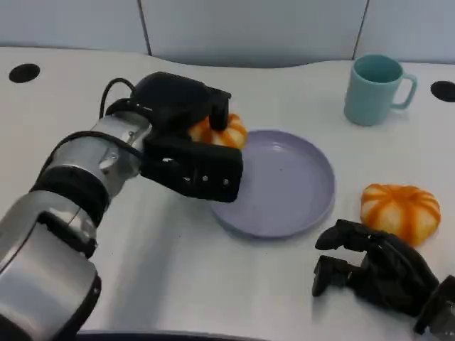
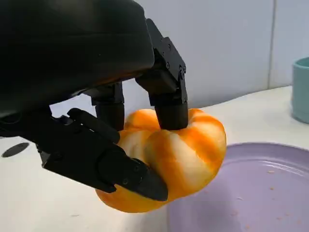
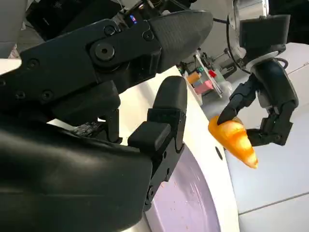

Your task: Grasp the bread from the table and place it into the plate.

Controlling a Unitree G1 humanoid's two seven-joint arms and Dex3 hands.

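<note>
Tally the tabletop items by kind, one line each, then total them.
Bread: 2 (held bread, lying bread)
Plate: 1
Mug: 1
Total: 4

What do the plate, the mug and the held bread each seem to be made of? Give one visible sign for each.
Plate: probably plastic, matte lilac, dull even sheen.
Mug: plastic or ceramic, smooth teal; the look leaves it open.
Bread held by the left hand: glossy orange-striped crust, possibly a soft replica.
</note>
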